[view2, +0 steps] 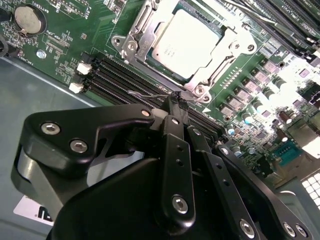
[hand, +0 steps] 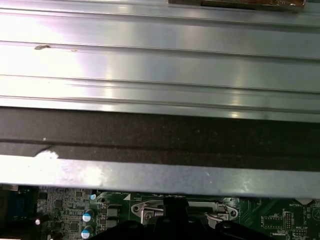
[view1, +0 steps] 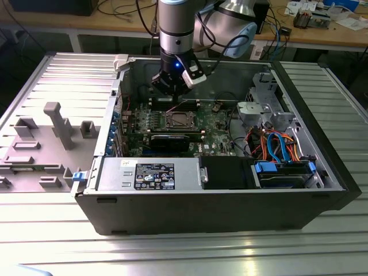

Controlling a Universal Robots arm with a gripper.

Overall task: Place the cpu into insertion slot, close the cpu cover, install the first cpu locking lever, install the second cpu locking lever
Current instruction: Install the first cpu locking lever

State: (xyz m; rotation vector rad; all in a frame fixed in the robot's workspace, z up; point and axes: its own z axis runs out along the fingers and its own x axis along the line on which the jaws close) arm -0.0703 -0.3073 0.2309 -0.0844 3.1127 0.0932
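Cpu (view2: 186, 42) seated in slot (view2: 131, 46), cover (view2: 227, 40) down over it. Gripper (view2: 173, 102) pinched on a thin wire lever (view2: 150, 95) beside socket; levers likely still unlatched.

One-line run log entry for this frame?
cpu: seated in insertion slot | cpu cover: closed | gripper: jaws shut on thin wire locking lever beside socket

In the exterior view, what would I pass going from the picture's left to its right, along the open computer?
Grey plastic fixture on the table → blue latch at the case corner → labelled power supply → the cpu in its socket, gripper above → blue drive bay.
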